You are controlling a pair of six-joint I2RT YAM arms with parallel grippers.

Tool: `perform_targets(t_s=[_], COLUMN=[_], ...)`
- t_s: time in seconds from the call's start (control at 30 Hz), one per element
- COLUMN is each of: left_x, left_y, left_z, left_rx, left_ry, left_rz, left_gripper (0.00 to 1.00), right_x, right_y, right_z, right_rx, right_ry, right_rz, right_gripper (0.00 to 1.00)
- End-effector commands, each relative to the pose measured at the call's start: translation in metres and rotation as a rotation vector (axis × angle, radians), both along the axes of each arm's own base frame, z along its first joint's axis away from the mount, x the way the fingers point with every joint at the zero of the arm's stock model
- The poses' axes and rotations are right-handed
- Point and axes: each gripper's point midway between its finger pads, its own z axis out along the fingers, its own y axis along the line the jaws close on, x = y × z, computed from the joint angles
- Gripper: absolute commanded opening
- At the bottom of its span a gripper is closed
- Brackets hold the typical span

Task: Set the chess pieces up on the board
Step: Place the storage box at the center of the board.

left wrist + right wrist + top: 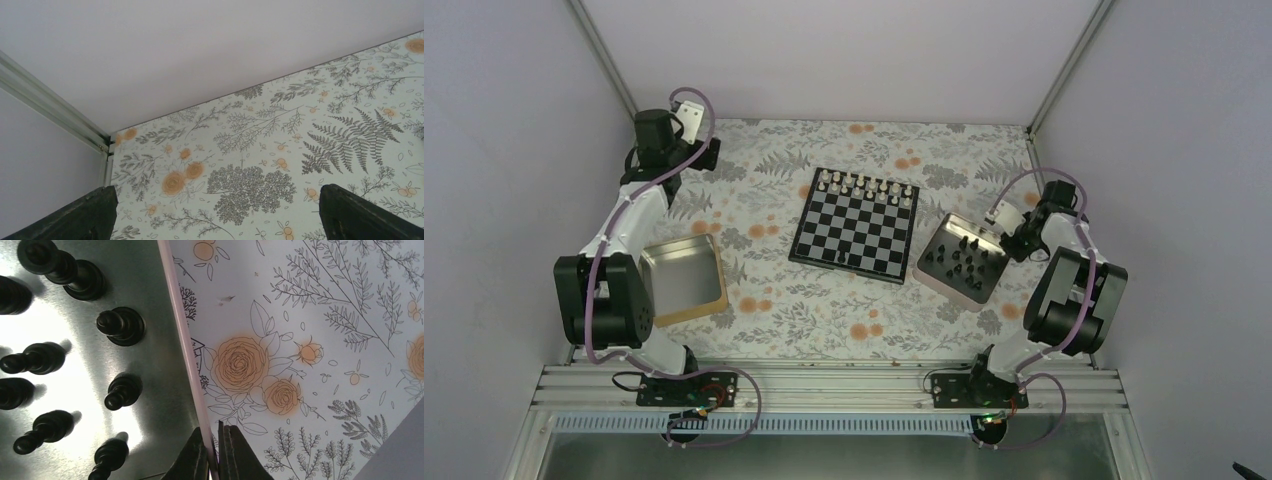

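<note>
The board (856, 225) lies mid-table with pale pieces along its far row. Several black chess pieces (964, 255) stand in a silver tin (936, 270) just right of the board. In the right wrist view those pieces (120, 326) stand on the shiny tin floor left of the tin's pale rim (182, 335). My right gripper (215, 450) is shut on that rim, one finger inside the tin and one outside; from above it (1012, 238) sits at the tin's right edge. My left gripper (709, 155) hangs open over the far left corner, its fingers (90, 215) wide apart and holding nothing.
A gold-rimmed tin (689, 312) lies near my left arm's base, with nothing in it. The floral cloth (824, 300) covers the table. White walls and a metal corner post (50, 105) close in at the back left.
</note>
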Motion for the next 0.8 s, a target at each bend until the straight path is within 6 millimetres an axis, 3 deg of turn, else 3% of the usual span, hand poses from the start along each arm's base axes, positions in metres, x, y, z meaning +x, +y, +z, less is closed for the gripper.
perform_targets(t_s=[0.0, 0.2, 0.37, 0.6, 0.7, 0.77], left_x=[0.001, 0.001, 0.003, 0.006, 0.006, 0.006], left_y=[-0.002, -0.005, -0.003, -0.002, -0.002, -0.002], left_z=[0.003, -0.002, -0.006, -0.010, -0.012, -0.012], left_rx=[0.033, 0.052, 0.067, 0.080, 0.082, 0.084], left_ry=[-0.036, -0.033, -0.031, -0.028, -0.026, -0.026], left_rz=[0.005, 0.004, 0.013, 0.018, 0.017, 0.018], left_gripper=[1.00, 1.00, 1.00, 1.00, 1.00, 1.00], right_x=[0.004, 0.012, 0.021, 0.038, 0.045, 0.049], right_y=[-0.001, 0.001, 0.002, 0.016, 0.018, 0.016], right_z=[0.004, 0.002, -0.015, -0.014, -0.011, -0.006], right_rx=[-0.037, -0.032, -0.010, 0.002, -0.005, -0.010], right_ry=[-0.020, 0.004, 0.021, -0.013, -0.007, -0.006], right_rz=[0.128, 0.179, 0.171, 0.204, 0.210, 0.192], right_gripper=[0.04, 0.05, 0.05, 0.07, 0.15, 0.26])
